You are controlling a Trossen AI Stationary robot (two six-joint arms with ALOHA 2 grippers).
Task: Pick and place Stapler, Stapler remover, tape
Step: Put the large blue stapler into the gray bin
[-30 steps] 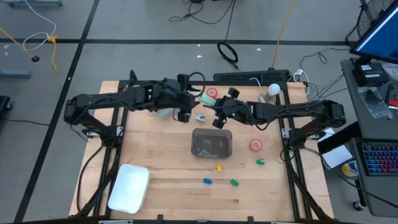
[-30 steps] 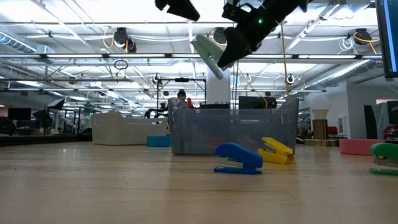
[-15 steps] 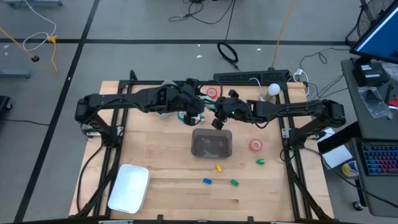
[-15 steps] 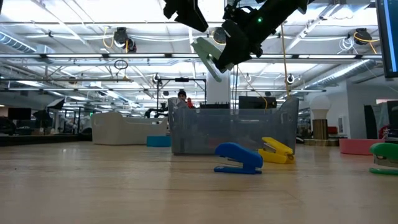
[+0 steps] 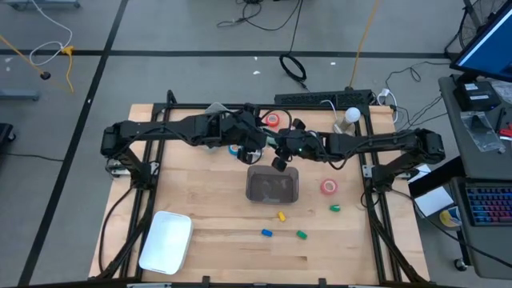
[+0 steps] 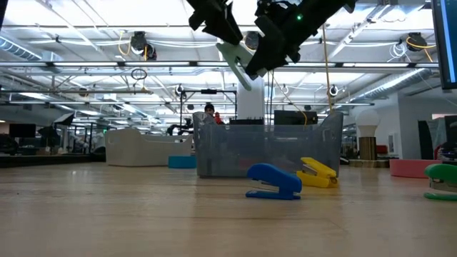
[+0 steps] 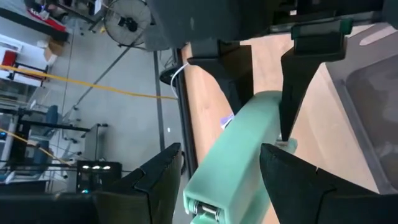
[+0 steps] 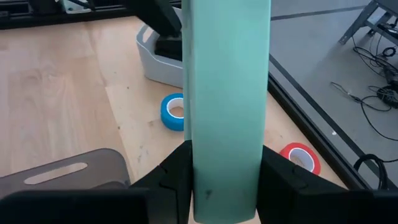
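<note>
Stapler [image 8: 227, 106] pinched by right end effector [image 8: 224, 177]; left end effector [image 7: 221, 168] spread around it.

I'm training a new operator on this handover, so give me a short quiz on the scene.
1. True or false: the green stapler lies inside the clear bin.
2. Which gripper is shut on the green stapler? A) left B) right C) neither
3. In the low view, what colour is the small stapler nearest the camera?
Key: 1 false, it is held in the air. 2 B, the right gripper; the left gripper stands open around its other end. 3 blue.
</note>
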